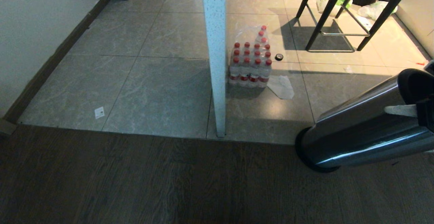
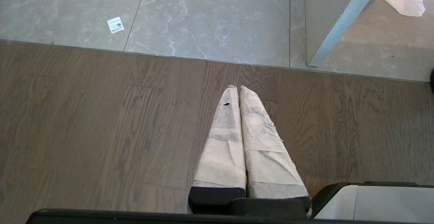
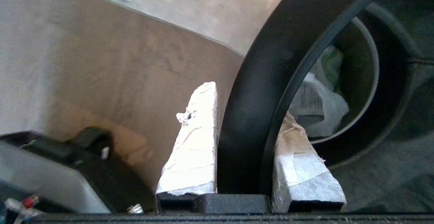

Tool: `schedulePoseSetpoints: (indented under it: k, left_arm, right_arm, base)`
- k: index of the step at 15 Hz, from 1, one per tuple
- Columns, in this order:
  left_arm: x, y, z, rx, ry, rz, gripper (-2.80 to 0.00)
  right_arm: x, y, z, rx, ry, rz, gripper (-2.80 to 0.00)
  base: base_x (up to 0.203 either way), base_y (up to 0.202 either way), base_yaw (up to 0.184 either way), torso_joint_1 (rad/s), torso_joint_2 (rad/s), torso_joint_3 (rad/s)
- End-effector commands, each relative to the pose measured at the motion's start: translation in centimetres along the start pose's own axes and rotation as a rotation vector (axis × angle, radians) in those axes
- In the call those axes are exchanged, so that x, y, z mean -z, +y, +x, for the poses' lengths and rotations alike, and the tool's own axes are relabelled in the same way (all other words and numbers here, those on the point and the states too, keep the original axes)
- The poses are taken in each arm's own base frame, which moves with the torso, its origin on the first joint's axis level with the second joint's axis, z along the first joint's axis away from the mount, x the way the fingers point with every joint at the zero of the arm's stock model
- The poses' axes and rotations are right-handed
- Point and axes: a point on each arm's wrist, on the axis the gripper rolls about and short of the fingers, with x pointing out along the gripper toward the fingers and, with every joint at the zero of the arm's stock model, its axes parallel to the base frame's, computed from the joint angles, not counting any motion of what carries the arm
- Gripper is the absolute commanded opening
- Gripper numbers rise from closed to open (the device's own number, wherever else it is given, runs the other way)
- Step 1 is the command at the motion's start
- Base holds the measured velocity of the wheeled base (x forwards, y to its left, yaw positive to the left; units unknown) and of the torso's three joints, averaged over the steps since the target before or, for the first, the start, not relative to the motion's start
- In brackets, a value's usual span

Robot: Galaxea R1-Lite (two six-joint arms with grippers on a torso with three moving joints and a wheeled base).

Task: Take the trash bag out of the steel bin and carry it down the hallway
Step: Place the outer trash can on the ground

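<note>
Fingers of your right gripper clamp the black rim of the steel bin, tilted steeply over the wood floor, with the trash bag inside, while your left gripper hangs closed.

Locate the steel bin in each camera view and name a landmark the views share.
Head view: the steel bin lies tilted at lower right, the right gripper clamped on its black rim.
Left wrist view: not identifiable.
Right wrist view: its black rim runs between the taped fingers.
Shared landmark, head and left wrist: the white speckled post.
</note>
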Motion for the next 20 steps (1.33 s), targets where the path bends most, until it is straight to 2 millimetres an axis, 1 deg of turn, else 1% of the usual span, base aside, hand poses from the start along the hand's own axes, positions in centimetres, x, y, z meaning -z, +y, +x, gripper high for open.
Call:
schedulePoseSetpoints:
  k: [1, 4, 6, 9, 11, 15, 17, 18, 20]
  left_arm:
    - [0.0, 0.0, 0.0, 0.000, 0.000, -0.002, -2.80]
    - [0.0, 0.0, 0.0, 0.000, 0.000, 0.000, -2.80]
    - [0.0, 0.0, 0.0, 0.000, 0.000, -0.001, -2.80]
    - [0.0, 0.0, 0.0, 0.000, 0.000, 0.000, -2.80]
    - [0.0, 0.0, 0.0, 0.000, 0.000, -0.002, -2.80]
    - [0.0, 0.0, 0.0, 0.000, 0.000, 0.000, -2.80]
    - [0.0, 0.0, 0.0, 0.000, 0.000, 0.000, -2.80]
    - [0.0, 0.0, 0.0, 0.000, 0.000, -0.001, -2.80]
    - [0.0, 0.0, 0.0, 0.000, 0.000, 0.000, -2.80]
  right_arm:
    - [-1.1, 2.0, -2.8, 0.011, -0.067, -0.059, -2.80]
    - [-1.7, 3.7, -5.0, 0.025, -0.117, -0.148, -2.80]
    - [-1.9, 4.2, -6.1, 0.046, -0.128, -0.212, -2.80]
    - [-2.4, 4.5, -7.3, 0.076, -0.137, -0.244, -2.80]
    - [-2.5, 5.2, -8.0, 0.088, -0.152, -0.263, -2.80]
    - [-2.4, 7.7, -10.1, 0.078, -0.171, -0.290, -2.80]
    - [-1.3, 9.4, -10.8, 0.041, -0.142, -0.329, -2.80]
    - [-0.7, 10.3, -10.9, -0.026, -0.125, -0.328, -2.80]
    - [-0.4, 11.9, -10.8, -0.198, -0.116, -0.316, -2.80]
  base:
    - [0.000, 0.000, 0.000, 0.000, 0.00, 0.000]
    - [0.000, 0.000, 0.000, 0.000, 0.00, 0.000]
    - [0.000, 0.000, 0.000, 0.000, 0.00, 0.000]
    - [0.000, 0.000, 0.000, 0.000, 0.00, 0.000]
    - [0.000, 0.000, 0.000, 0.000, 0.00, 0.000]
    - [0.000, 0.000, 0.000, 0.000, 0.00, 0.000]
    - [0.000, 0.000, 0.000, 0.000, 0.00, 0.000]
    - [0.000, 0.000, 0.000, 0.000, 0.00, 0.000]
    - [0.000, 0.000, 0.000, 0.000, 0.00, 0.000]
